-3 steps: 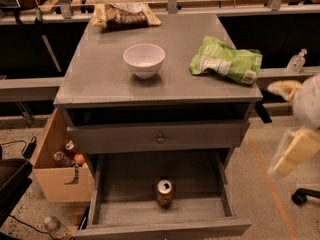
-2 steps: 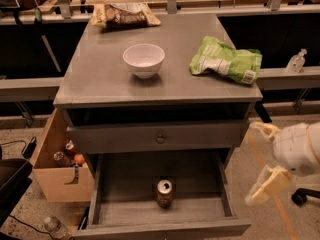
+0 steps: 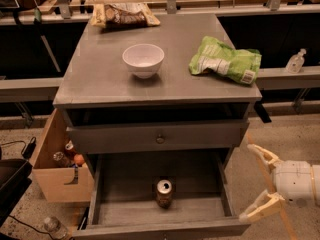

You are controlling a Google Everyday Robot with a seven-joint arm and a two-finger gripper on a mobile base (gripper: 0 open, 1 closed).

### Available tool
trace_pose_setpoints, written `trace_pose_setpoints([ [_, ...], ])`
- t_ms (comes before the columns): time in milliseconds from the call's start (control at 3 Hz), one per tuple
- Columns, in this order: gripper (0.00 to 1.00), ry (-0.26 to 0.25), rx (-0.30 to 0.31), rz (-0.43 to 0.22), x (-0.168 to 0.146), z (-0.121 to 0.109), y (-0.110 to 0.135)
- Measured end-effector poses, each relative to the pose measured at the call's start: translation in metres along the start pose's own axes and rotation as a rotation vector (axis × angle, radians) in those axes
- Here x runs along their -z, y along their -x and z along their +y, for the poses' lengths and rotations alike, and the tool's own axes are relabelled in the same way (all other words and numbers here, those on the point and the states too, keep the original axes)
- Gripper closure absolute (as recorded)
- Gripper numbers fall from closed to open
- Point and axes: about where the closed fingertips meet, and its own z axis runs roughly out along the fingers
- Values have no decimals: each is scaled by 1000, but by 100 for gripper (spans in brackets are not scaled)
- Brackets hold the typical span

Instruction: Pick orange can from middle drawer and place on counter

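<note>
The orange can point(image 3: 163, 193) stands upright on the floor of the open middle drawer point(image 3: 107, 209), near its centre front, silver top up. My gripper point(image 3: 252, 182) is at the lower right, just outside the drawer's right side and level with it, apart from the can. Its two pale fingers point(image 3: 261, 155) are spread wide and hold nothing. The grey counter point(image 3: 100, 76) tops the cabinet above the drawer.
On the counter are a white bowl point(image 3: 143, 60), a green snack bag point(image 3: 226, 62) and a brown snack bag point(image 3: 122, 15) at the back. A shallower drawer with a knob point(image 3: 160, 138) sits above the open one. A cardboard box point(image 3: 56, 161) with small items stands left.
My gripper has come down and to the left from the right edge, ending beside the open drawer's right side. The can has not moved.
</note>
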Motion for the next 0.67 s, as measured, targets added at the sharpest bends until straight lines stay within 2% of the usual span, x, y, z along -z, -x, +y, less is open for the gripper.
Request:
trace_pose_setpoints([
  [333, 0, 0, 0, 0, 0, 0, 0],
  [667, 0, 15, -4, -30, -24, -1, -5],
])
